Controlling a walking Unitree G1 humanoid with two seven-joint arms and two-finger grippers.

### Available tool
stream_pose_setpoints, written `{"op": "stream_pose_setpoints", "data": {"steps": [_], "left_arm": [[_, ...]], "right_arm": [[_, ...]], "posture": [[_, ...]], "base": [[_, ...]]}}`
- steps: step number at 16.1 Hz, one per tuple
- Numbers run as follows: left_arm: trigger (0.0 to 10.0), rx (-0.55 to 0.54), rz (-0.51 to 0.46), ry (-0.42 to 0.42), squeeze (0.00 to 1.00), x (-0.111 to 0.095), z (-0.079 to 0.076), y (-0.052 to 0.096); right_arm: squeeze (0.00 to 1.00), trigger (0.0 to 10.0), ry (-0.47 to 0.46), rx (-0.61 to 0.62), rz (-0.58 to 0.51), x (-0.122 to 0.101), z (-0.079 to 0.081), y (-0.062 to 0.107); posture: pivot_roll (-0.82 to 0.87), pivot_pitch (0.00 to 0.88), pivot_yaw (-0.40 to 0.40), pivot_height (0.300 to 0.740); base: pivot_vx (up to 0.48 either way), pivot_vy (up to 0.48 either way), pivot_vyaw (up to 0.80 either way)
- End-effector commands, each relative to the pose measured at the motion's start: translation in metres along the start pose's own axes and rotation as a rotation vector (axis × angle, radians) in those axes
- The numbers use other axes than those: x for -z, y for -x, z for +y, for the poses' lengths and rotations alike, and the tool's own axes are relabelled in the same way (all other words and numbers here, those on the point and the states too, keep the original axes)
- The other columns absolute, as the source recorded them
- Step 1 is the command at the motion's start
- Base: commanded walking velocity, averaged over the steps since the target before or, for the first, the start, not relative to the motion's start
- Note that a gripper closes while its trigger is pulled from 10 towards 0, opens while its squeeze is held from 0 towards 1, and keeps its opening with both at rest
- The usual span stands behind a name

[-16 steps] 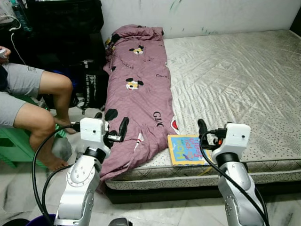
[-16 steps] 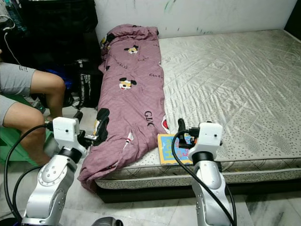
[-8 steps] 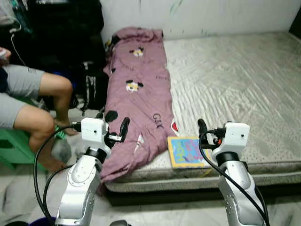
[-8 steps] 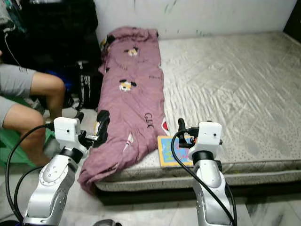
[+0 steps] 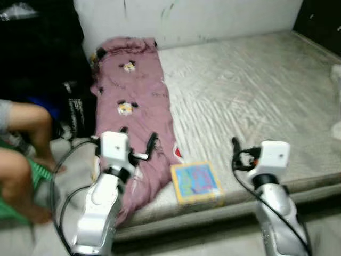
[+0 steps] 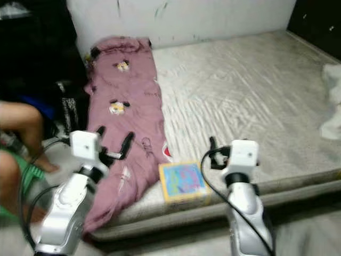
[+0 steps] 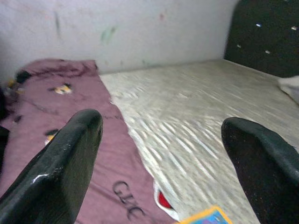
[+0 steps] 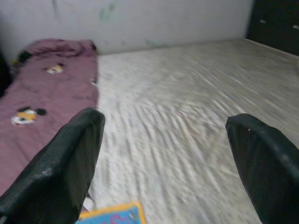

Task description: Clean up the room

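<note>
A purple cartoon-print blanket (image 5: 133,114) lies lengthwise along the left side of the bare mattress (image 5: 250,101) and spills over its near edge. A colourful children's book (image 5: 196,182) rests flat at the mattress's front edge, between my two arms. A white cloth (image 6: 333,101) lies on the mattress at the far right. My left gripper (image 5: 137,140) hovers open over the blanket's lower end with nothing between its fingers. My right gripper (image 8: 163,158) is open and empty as well, raised just right of the book, one finger (image 5: 235,145) showing beside its wrist housing.
A seated person's bare legs (image 5: 21,160) are at the left on a green stool (image 5: 40,172). Dark bags (image 5: 74,106) stand against the bed's left side. A dark headboard (image 5: 319,21) is at the far right, a white wall (image 5: 186,18) behind.
The whole picture has swung right and blurred, so the camera moved. The white cloth and the dark headboard have come into view. Both grippers stay open and empty.
</note>
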State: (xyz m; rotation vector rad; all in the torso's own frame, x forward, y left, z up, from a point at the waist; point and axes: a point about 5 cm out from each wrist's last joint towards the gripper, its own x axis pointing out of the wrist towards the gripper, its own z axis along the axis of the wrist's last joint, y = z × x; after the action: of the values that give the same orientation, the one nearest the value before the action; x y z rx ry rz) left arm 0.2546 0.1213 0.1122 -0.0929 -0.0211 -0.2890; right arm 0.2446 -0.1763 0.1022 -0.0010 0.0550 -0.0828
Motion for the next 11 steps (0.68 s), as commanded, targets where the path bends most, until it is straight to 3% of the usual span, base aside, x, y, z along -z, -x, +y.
{"op": "stream_pose_setpoints", "data": {"steps": [1,11], "left_arm": [[10.0,-0.055,0.009,-0.029,0.00,-0.0005,0.0162,0.0053],[10.0,-0.063,0.025,-0.039,0.00,0.0012,0.0166,0.0035]], "right_arm": [[0.00,10.0,-0.021,-0.050,-0.023,-0.0065,0.0157,-0.0037],[0.00,10.0,0.003,-0.063,-0.025,-0.0064,0.0179,-0.0051]], "posture": [[0.00,0.000,0.051,0.740],[0.00,0.000,0.050,0.740]], "base": [[0.322,0.000,0.00],[0.000,0.000,0.07]]}}
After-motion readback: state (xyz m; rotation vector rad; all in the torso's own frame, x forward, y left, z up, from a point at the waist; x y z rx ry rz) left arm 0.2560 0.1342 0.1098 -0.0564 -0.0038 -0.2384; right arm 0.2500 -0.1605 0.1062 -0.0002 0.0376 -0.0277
